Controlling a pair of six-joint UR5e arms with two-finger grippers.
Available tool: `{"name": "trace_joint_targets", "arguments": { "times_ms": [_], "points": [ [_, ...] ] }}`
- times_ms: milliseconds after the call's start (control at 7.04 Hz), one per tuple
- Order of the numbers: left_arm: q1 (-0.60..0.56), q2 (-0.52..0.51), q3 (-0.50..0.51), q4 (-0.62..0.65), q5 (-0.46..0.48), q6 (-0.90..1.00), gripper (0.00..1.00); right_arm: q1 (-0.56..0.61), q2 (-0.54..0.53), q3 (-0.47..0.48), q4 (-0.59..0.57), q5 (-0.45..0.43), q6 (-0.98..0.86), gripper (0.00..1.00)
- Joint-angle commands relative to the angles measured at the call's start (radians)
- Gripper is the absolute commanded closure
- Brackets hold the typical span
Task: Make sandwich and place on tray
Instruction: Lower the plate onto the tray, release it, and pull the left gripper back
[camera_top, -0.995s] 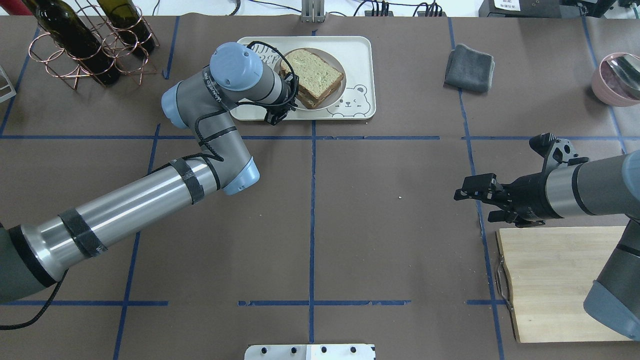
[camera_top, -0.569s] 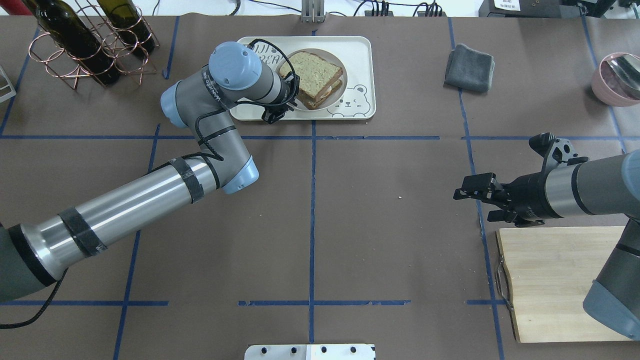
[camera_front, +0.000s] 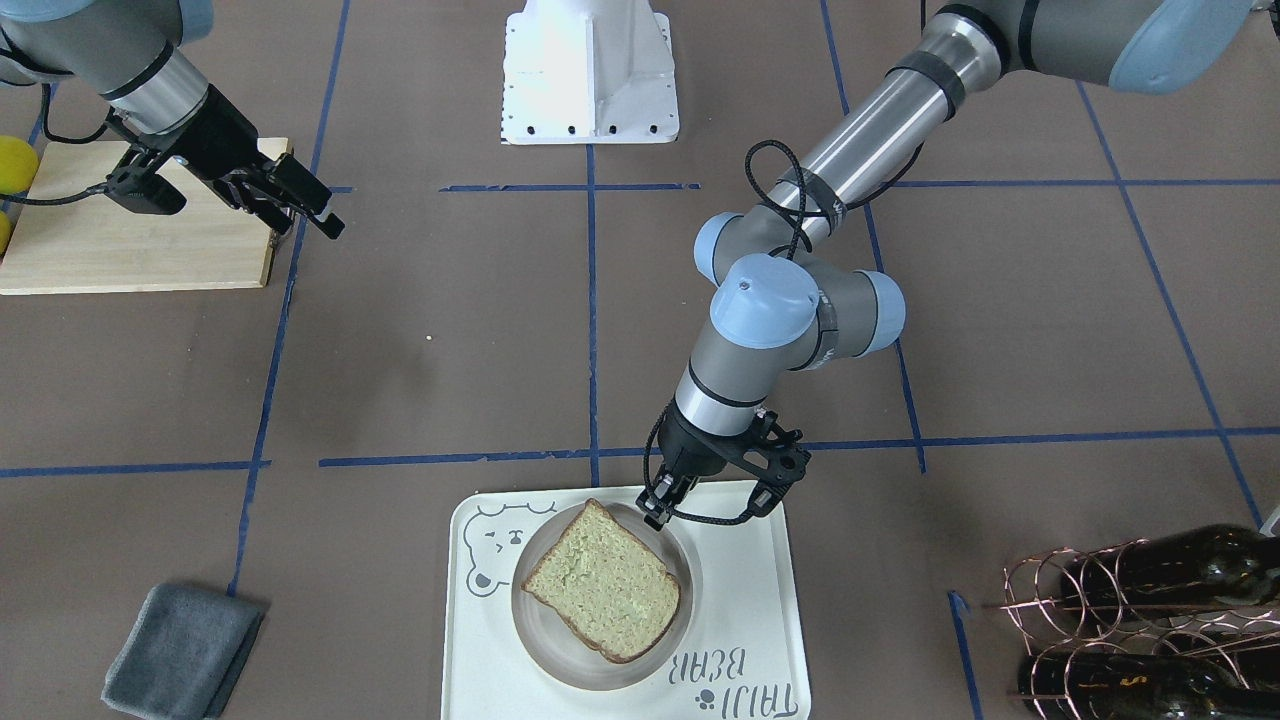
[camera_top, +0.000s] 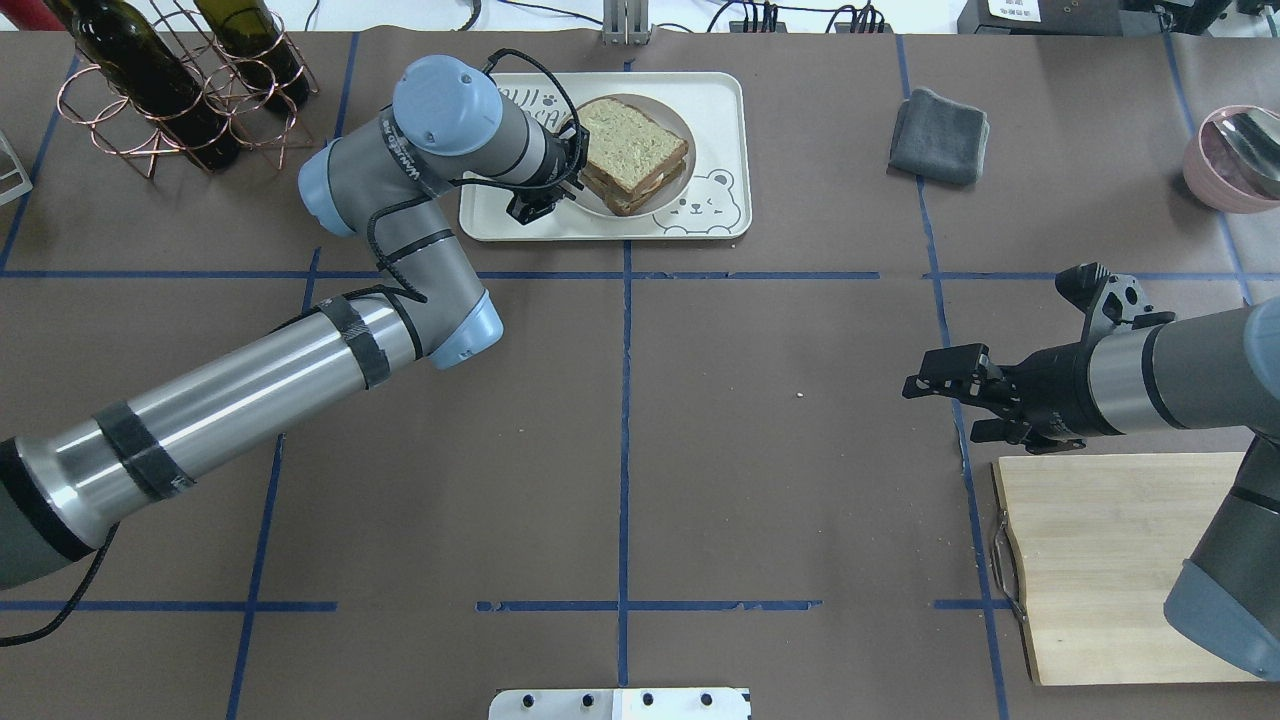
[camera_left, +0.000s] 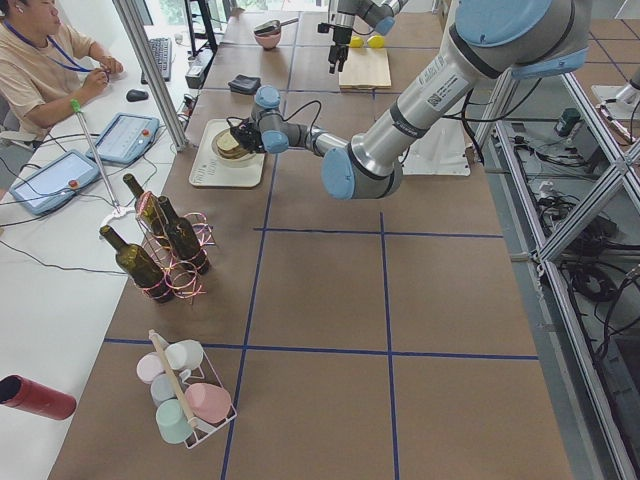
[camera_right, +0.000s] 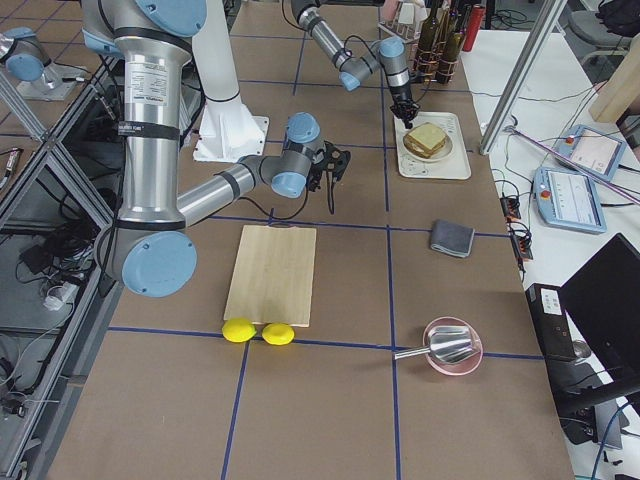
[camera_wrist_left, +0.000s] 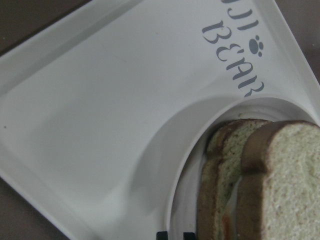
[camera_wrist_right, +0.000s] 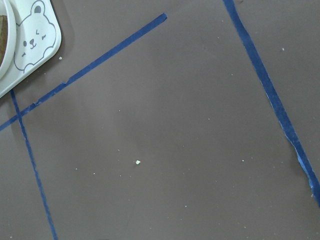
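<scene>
The sandwich (camera_top: 632, 150) is two tan bread slices with white and orange filling showing at the edge. It lies on a small round plate (camera_front: 560, 650) that rests in the bear tray (camera_top: 715, 100). My left gripper (camera_front: 657, 512) is at the plate's near-left rim, its two fingertips close together astride the rim, starting to open. The left wrist view shows the sandwich (camera_wrist_left: 270, 185) and the tray (camera_wrist_left: 100, 110) up close. My right gripper (camera_top: 940, 410) is open and empty, hovering over bare table by the cutting board.
A wooden cutting board (camera_top: 1110, 560) lies at the near right, with two lemons (camera_right: 260, 332) at its end. A grey cloth (camera_top: 940, 122) lies right of the tray. A wine bottle rack (camera_top: 170, 90) stands far left, and a pink bowl (camera_top: 1235, 160) far right.
The plate and sandwich still sit in the tray. My left wrist has swung leftward. The right arm has barely moved.
</scene>
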Motion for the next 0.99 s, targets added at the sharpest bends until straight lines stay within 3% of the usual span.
{"name": "trace_joint_targets", "arguments": {
  "times_ms": [0, 142, 284, 569, 853],
  "points": [
    [-0.033, 0.165, -0.219, 0.004, -0.082, 0.085, 0.71, 0.015, -0.004, -0.014, -0.002, 0.03, -0.01, 0.0],
    [-0.059, 0.251, -0.316, 0.012, -0.161, 0.177, 0.29, 0.079, -0.008, -0.024, -0.01, 0.096, -0.057, 0.0],
    [-0.094, 0.34, -0.415, 0.031, -0.214, 0.258, 0.0, 0.171, -0.029, -0.044, -0.013, 0.18, -0.134, 0.0],
    [-0.155, 0.533, -0.581, 0.033, -0.285, 0.56, 0.0, 0.372, -0.057, -0.121, -0.017, 0.341, -0.36, 0.0],
    [-0.268, 0.749, -0.675, 0.041, -0.335, 0.959, 0.0, 0.498, -0.076, -0.198, -0.072, 0.4, -0.613, 0.0]
  ]
}}
